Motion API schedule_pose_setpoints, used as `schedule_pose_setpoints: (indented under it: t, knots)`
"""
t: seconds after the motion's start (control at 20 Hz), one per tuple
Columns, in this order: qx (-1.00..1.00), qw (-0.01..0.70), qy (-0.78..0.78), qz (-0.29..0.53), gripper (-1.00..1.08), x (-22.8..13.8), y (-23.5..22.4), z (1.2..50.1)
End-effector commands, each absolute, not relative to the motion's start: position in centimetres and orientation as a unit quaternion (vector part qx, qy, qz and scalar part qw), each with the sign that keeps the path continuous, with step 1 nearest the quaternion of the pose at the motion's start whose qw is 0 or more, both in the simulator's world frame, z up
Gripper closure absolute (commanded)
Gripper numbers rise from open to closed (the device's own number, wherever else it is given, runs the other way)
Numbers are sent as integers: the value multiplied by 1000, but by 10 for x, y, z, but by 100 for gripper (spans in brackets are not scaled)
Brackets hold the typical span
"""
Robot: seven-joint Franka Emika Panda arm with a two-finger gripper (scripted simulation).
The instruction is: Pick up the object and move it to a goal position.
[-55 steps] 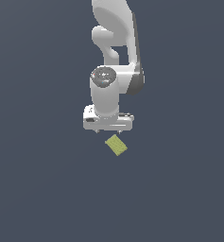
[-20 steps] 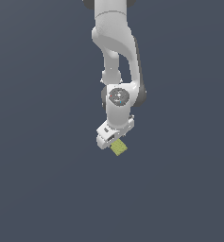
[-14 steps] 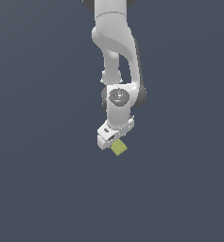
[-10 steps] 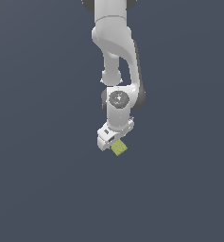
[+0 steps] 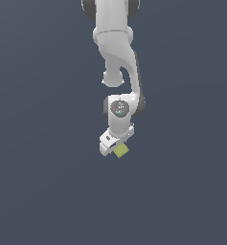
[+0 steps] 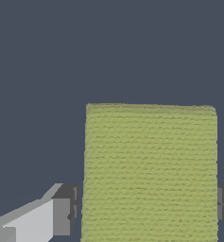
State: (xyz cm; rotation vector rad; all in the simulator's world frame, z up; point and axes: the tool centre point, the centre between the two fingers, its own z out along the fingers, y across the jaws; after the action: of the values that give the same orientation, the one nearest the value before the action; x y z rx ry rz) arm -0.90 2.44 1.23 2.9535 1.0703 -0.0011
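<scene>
My gripper (image 5: 116,148) sat low over the yellow-green block (image 6: 150,172) on the dark floor, fingers (image 6: 64,209) open either side of it, close to its edges, not gripping.

— What does the arm (image 5: 116,52) look like?
— Glossy white, rounded links, with dark bands at the joints. The wrist housing carries a round grey cap (image 5: 119,109) with tiny red and blue marks.
— And the gripper (image 5: 116,147)?
— A white, boxy body. Its fingers (image 6: 61,211) are pale grey, ending in darker grey square pads.
</scene>
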Motion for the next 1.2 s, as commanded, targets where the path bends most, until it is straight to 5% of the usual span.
schedule_pose_setpoints:
  t: [0.0, 0.05, 1.15]
  knots:
    - [940, 0, 341, 0, -92, -8, 25, 10]
    - [940, 0, 341, 0, 108, -8, 25, 10]
    - [940, 1, 341, 0, 108, -19, -1, 43]
